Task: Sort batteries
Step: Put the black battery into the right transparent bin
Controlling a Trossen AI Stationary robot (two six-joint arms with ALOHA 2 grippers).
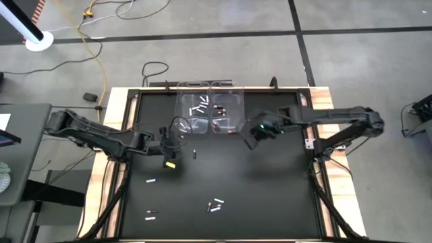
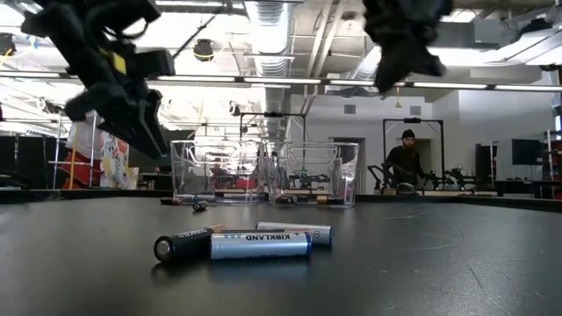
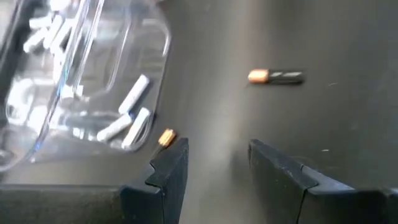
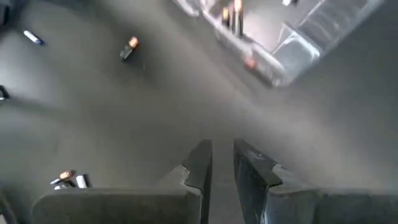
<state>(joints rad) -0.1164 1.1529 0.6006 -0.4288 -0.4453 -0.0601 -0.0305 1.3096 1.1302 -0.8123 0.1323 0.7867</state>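
Two clear bins stand side by side at the table's far edge: the left bin (image 1: pixel 187 116) holds white batteries, the right bin (image 1: pixel 231 101) dark ones. Loose batteries lie on the black table: a dark one (image 1: pixel 195 154) near the middle, a white one (image 1: pixel 151 181), and others (image 1: pixel 214 204) (image 1: pixel 152 214) toward the near edge. My left gripper (image 1: pixel 169 150) (image 3: pixel 217 149) hovers open, near the left bin's near corner, empty. The dark battery (image 3: pixel 277 76) lies ahead of it; another copper end (image 3: pixel 166 138) shows beside one finger. My right gripper (image 1: pixel 251 140) (image 4: pixel 222 152) hovers near the right bin, its fingers a narrow gap apart, empty.
In the low view three batteries (image 2: pixel 237 241) lie together close to the near edge, both arms hanging above. The table has a raised wooden frame (image 1: pixel 116 101). A person (image 2: pixel 406 162) stands in the room beyond the table. Bare black surface lies to the right of centre.
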